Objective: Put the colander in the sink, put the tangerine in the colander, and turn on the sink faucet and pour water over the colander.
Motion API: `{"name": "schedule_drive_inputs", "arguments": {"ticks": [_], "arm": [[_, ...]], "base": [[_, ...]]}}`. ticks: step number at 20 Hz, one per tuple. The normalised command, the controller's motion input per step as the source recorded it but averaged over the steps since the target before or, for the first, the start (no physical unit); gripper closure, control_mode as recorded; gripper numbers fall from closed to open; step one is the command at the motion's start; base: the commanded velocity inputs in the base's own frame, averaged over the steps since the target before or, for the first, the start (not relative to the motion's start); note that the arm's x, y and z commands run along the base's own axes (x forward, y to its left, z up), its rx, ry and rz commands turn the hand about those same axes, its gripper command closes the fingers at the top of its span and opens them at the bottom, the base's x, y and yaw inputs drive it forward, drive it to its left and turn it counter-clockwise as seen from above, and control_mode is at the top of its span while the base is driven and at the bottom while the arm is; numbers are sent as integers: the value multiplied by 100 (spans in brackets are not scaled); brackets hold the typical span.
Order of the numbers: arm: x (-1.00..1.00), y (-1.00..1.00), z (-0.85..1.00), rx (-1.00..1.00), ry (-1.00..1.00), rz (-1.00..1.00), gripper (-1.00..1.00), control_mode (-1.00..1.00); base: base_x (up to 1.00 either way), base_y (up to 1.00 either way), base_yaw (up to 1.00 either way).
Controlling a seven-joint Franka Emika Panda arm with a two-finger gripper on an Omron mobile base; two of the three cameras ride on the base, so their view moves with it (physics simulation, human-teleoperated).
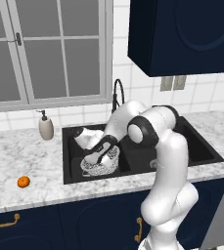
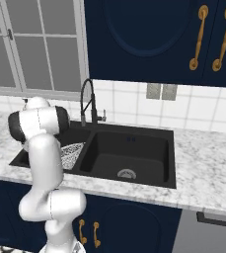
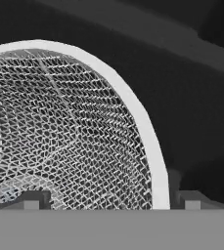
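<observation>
The colander (image 1: 103,165), a silvery-white wire-mesh bowl, sits in the left basin of the black sink (image 1: 200,144). It also peeks out behind the arm (image 2: 73,152). My gripper (image 1: 93,157) reaches down into that basin at the colander's rim. In the hand view the gripper (image 3: 111,202) is open, its fingertips (image 3: 33,200) spread wide, with the colander's white rim (image 3: 133,110) passing between them nearer the right tip. The tangerine (image 1: 23,181) lies on the counter left of the sink. The black gooseneck sink faucet (image 1: 117,93) stands behind the sink, and no water runs.
A white soap dispenser (image 1: 46,126) stands on the marble counter at the back left of the sink. The right basin (image 2: 127,157) holds nothing but its drain. Dark wall cabinets (image 1: 182,34) hang above the right side, with a window behind the counter.
</observation>
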Motion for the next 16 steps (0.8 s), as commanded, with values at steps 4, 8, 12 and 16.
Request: {"name": "schedule_drive_inputs", "arguments": {"ticks": [4,8,12,16], "arm": [[-33,-12,2,12,-57,11,-100,-100],[-50,0,51,15,-40,9,-100,-100],[-65,0,38,11,-29,5,-100,-100],[-56,2,54,9,4,13,-100,-100]], "base": [[0,0,0],[0,0,0],[0,0,0],[0,0,0]]}}
